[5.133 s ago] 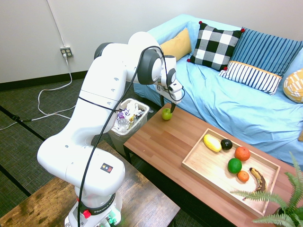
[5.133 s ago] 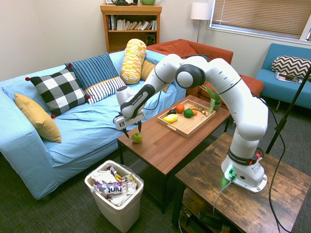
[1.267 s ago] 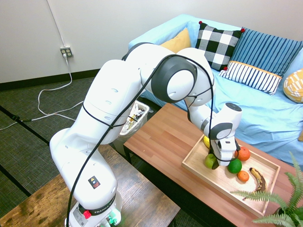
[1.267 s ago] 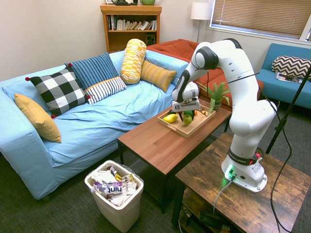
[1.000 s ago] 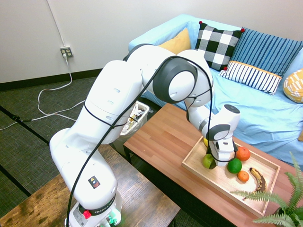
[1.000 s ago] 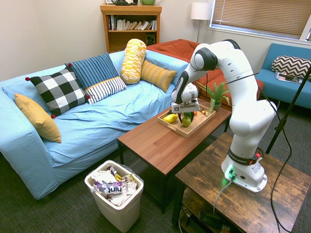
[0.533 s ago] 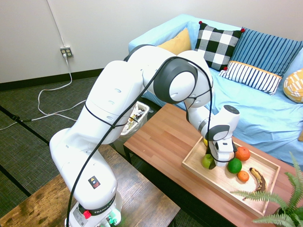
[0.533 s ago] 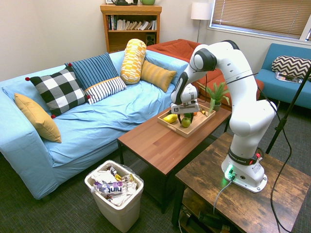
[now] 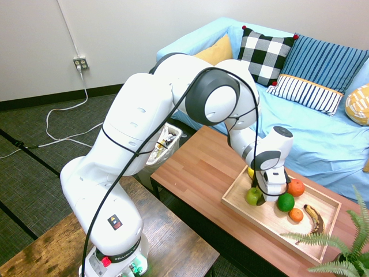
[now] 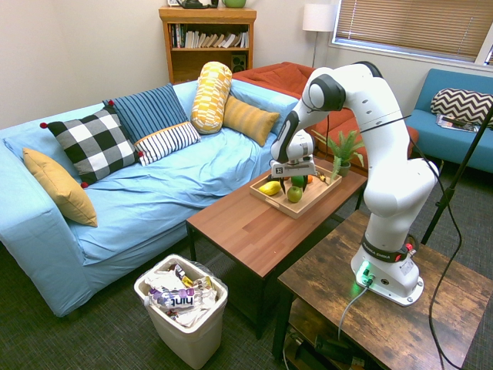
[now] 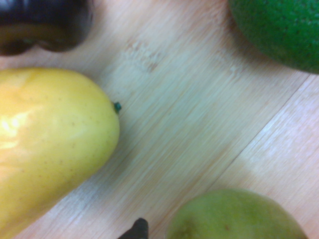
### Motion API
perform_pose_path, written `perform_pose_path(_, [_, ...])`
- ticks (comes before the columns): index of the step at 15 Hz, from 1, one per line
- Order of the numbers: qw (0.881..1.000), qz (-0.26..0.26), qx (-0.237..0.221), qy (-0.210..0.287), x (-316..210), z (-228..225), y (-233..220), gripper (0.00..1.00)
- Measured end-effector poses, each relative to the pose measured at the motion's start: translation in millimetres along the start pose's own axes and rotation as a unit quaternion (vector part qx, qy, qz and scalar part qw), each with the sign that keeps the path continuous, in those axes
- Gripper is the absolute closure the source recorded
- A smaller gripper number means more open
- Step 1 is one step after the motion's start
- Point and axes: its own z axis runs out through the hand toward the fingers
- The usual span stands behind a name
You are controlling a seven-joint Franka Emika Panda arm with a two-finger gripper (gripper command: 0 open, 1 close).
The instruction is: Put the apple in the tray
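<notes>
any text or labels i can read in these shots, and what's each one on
"july" in purple letters, on a white wrapper atop the rubbish in the waste bin.
Label on the gripper: a square black marker on the hand above it, no readable word.
Sticker on the arm's base: coloured logo, too small to read.
Book spines on the bookshelf: too small to read.
Apple and tray: no text.

Blue sofa with cushions, white waste bin on floor
</notes>
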Motion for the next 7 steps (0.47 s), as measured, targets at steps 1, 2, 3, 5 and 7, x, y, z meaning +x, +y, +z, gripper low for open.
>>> perform_pose_path(1, [1.0, 0.0, 0.007, 0.002, 2, -13, 3, 0.0])
perform_pose_path(2, [1.0, -0.001, 0.015, 0.003, 4, -27, 8, 0.0])
perform_pose_path(3, [1.0, -0.002, 0.022, 0.006, 6, -41, 13, 0.0])
perform_pose_path(5, [0.999, -0.004, 0.033, 0.014, 14, -71, 28, 0.0])
perform_pose_path(7, [0.999, -0.003, 0.038, 0.023, 25, -99, 43, 0.0])
